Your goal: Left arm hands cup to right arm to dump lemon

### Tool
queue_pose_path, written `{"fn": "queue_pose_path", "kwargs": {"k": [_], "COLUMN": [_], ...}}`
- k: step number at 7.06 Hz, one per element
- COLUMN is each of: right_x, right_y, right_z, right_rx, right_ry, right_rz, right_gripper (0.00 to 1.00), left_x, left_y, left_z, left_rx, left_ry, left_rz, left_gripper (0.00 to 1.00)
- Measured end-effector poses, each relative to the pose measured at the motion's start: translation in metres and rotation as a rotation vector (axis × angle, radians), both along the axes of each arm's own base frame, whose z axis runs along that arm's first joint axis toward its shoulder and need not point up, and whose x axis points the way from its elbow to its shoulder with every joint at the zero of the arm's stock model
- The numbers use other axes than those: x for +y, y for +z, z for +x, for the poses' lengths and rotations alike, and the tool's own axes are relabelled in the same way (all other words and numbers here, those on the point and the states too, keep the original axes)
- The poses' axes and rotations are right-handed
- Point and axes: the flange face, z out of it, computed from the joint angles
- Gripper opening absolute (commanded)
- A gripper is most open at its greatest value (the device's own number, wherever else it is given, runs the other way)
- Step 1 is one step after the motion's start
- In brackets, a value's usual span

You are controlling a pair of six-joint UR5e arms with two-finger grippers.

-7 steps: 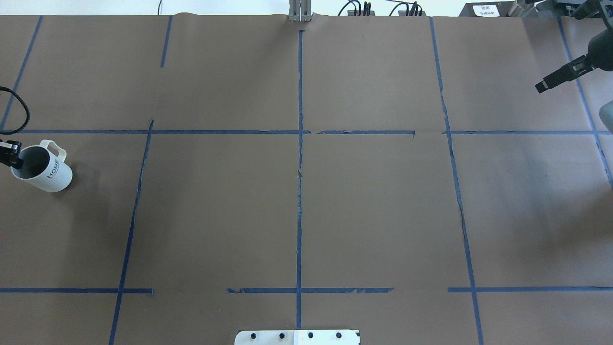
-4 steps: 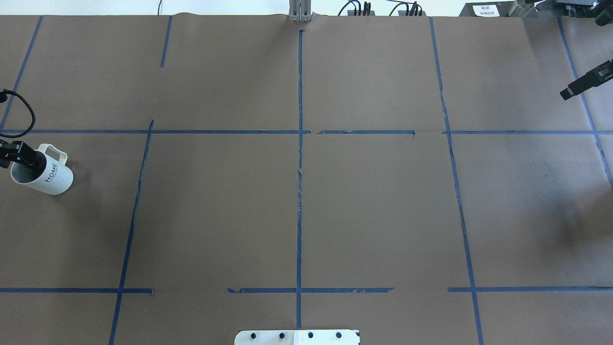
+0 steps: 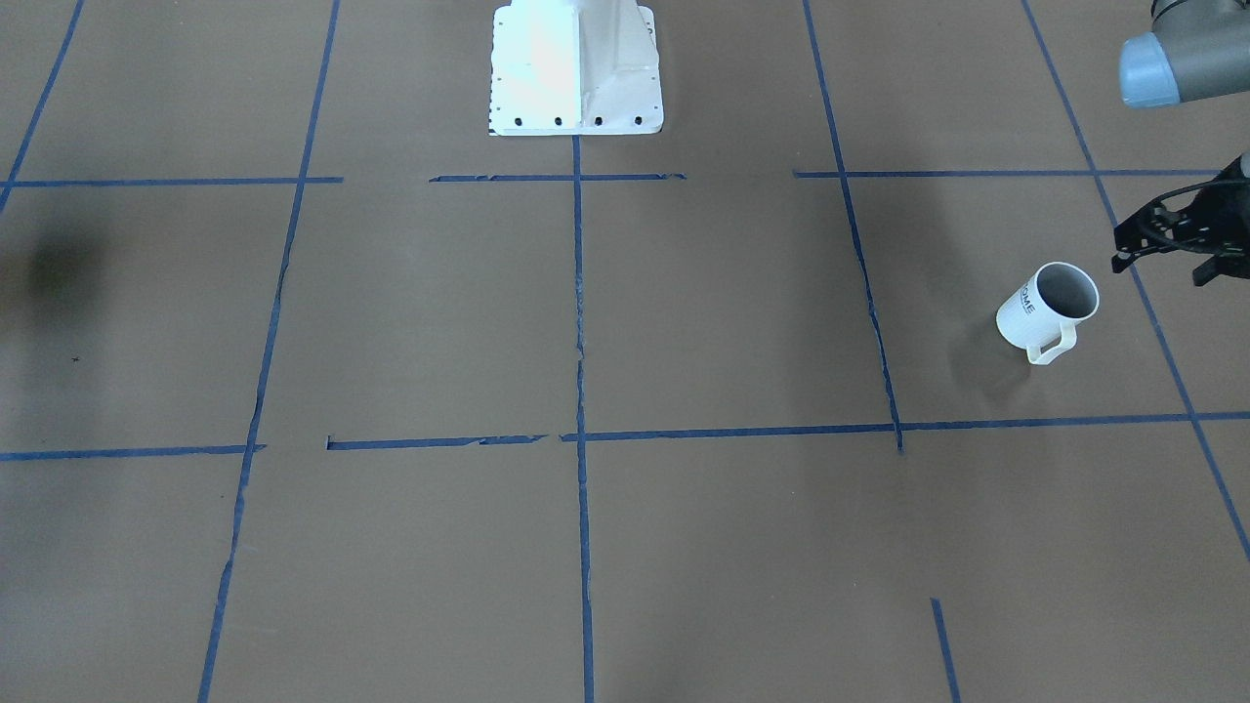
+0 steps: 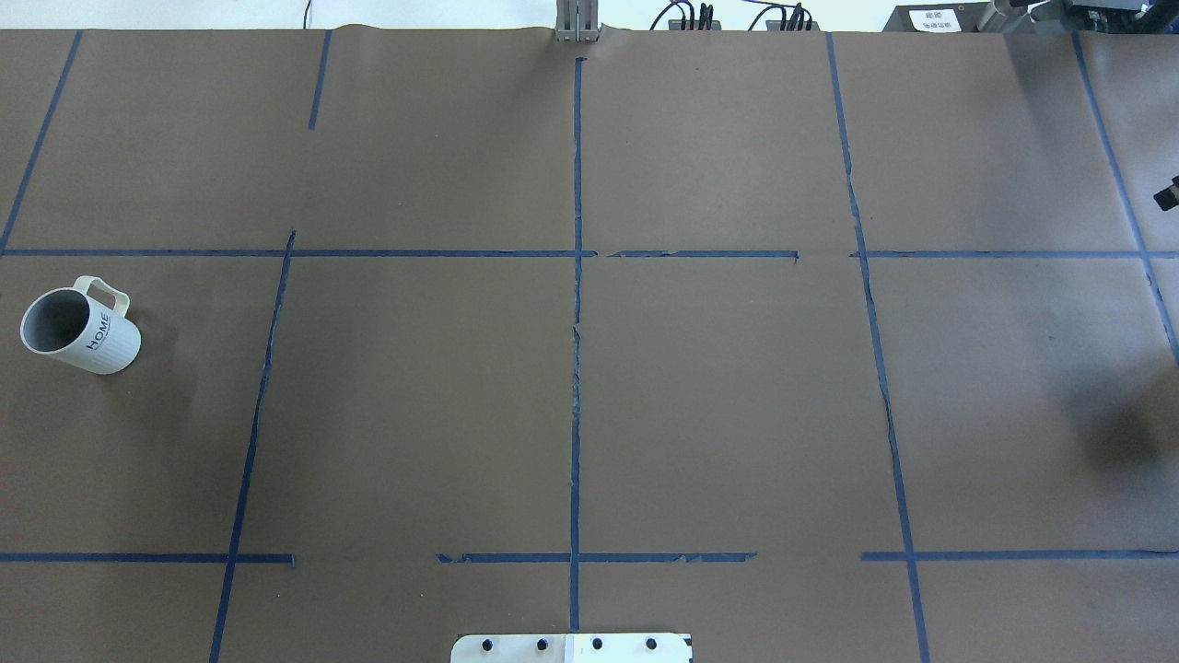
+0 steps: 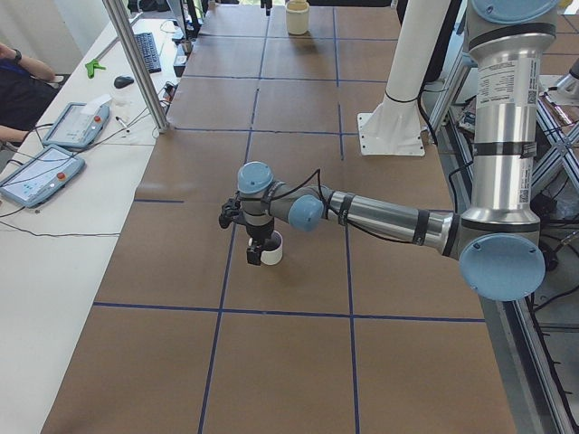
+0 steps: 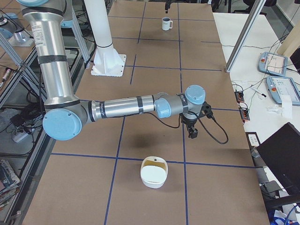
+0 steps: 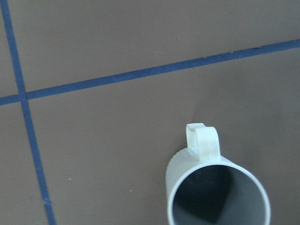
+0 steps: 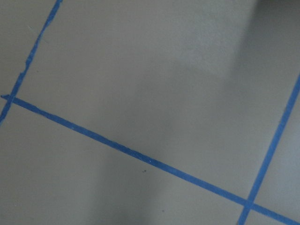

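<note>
The white cup (image 4: pixel 81 327) stands upright on the brown table at the far left, with nothing holding it. Its grey inside looks empty in the left wrist view (image 7: pixel 218 194). My left gripper (image 3: pixel 1162 256) is open and hovers just beside the cup (image 3: pixel 1045 310), apart from it; it also shows in the exterior left view (image 5: pixel 256 256). Only a tip of my right gripper (image 4: pixel 1168 196) shows at the overhead view's right edge. It hangs above the table (image 6: pixel 192 133), and it is open. A yellowish thing, perhaps the lemon (image 6: pixel 153 162), lies in a white bowl (image 6: pixel 153 180).
Blue tape lines (image 4: pixel 577 368) divide the brown table cover. The white robot base (image 3: pixel 576 68) stands at the table's robot side. A metal post (image 5: pixel 136 63) and operators' tablets (image 5: pixel 41 172) are at the far side. The right wrist view shows only table and tape.
The left gripper has left the cup's rim and gone out of the overhead view at the left. The right gripper has moved right, almost out of view. The cup has stayed put.
</note>
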Motion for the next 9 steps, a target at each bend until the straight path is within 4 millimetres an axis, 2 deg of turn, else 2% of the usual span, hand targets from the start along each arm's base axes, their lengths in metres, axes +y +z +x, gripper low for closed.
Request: {"fn": "queue_pose_path", "kwargs": {"k": [2,3,4,6,9], "right_x": [0.046,0.061,0.074,0.091,0.096], "right_y": [0.008,0.013,0.023,0.037,0.041], "right_z": [0.038,0.049,0.055,0.057,0.056], "right_rx": [0.01,0.015,0.018,0.023,0.027], "right_ry": [0.028,0.042,0.05,0.057,0.059], "right_rz": [-0.07,-0.122,-0.164,-0.201,-0.212], "right_gripper": [1.0,1.0,1.0,1.0,1.0], "left_x": [0.007,0.018,0.035,0.055,0.085], "left_y": [0.02,0.032,0.045,0.058,0.077], "left_z": [-0.077,-0.103,-0.116,-0.121,-0.13], "left_rx": [-0.04,-0.034,-0.007,0.036,0.038], "left_ry": [0.035,0.017,0.001,-0.009,-0.03], "left_rz": [-0.015,-0.043,-0.075,-0.107,-0.154], "left_gripper": [1.0,1.0,1.0,1.0,1.0]}}
